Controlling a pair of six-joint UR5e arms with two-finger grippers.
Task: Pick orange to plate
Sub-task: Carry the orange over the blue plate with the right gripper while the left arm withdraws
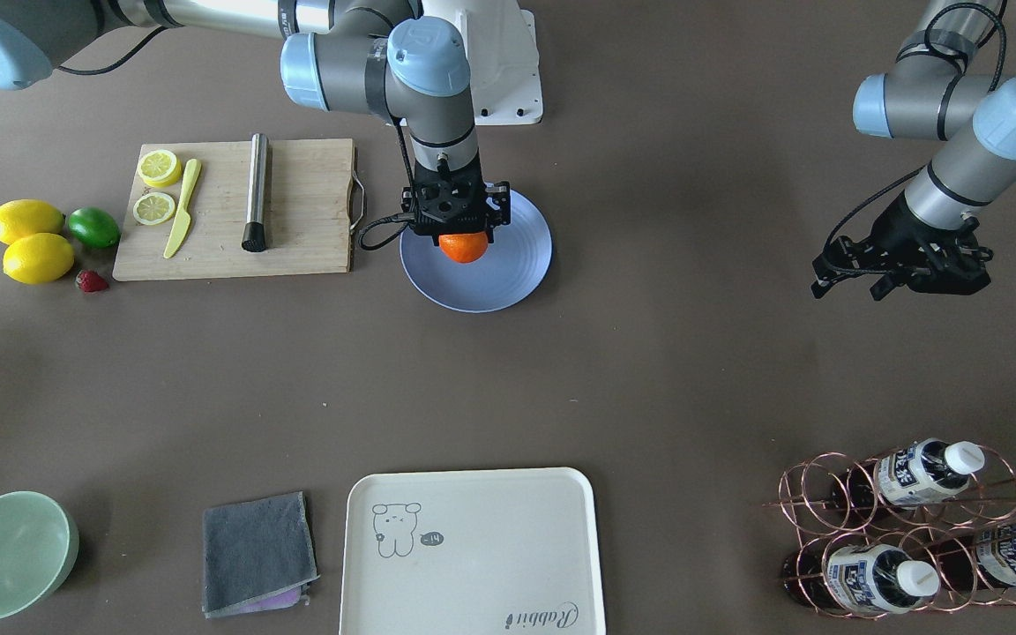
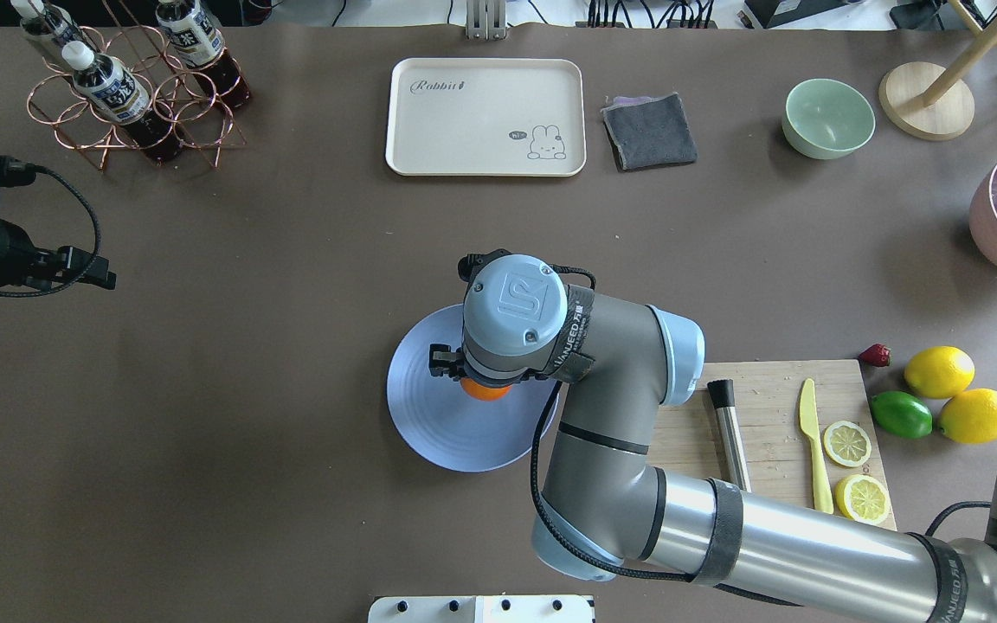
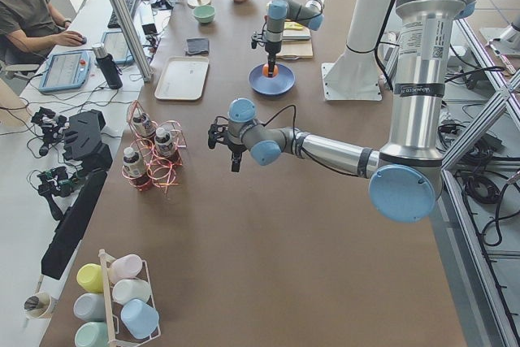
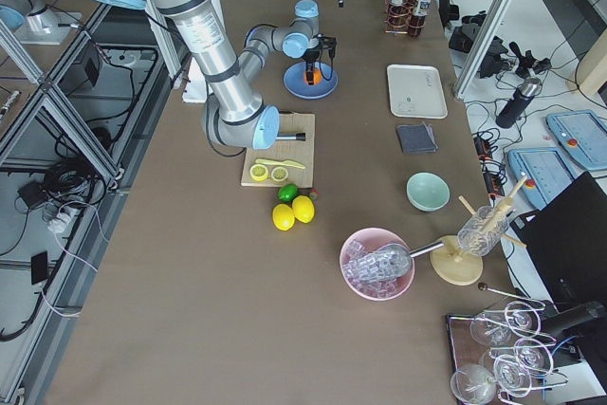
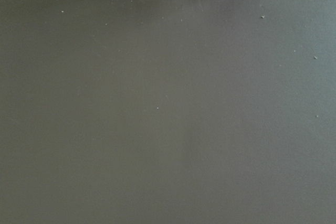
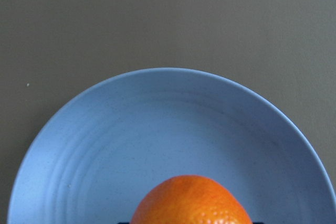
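Note:
The orange (image 1: 464, 250) is over the middle of the pale blue plate (image 1: 508, 273), between the fingers of my right gripper (image 1: 462, 236), which points straight down and is shut on it. I cannot tell if the fruit touches the plate. In the right wrist view the orange (image 6: 191, 201) fills the bottom centre with the plate (image 6: 157, 124) behind it. From overhead only a sliver of orange (image 2: 485, 391) shows under the wrist, above the plate (image 2: 438, 424). My left gripper (image 1: 847, 284) hovers open and empty far off to the side; the left wrist view shows only bare table.
Beside the plate lies a cutting board (image 1: 296, 256) with lemon slices, a yellow knife and a metal muddler. Two lemons, a lime (image 1: 93, 227) and a strawberry sit past it. A cream tray (image 1: 473, 551), grey cloth, mint bowl (image 1: 5, 554) and bottle rack (image 1: 914, 529) line the far edge.

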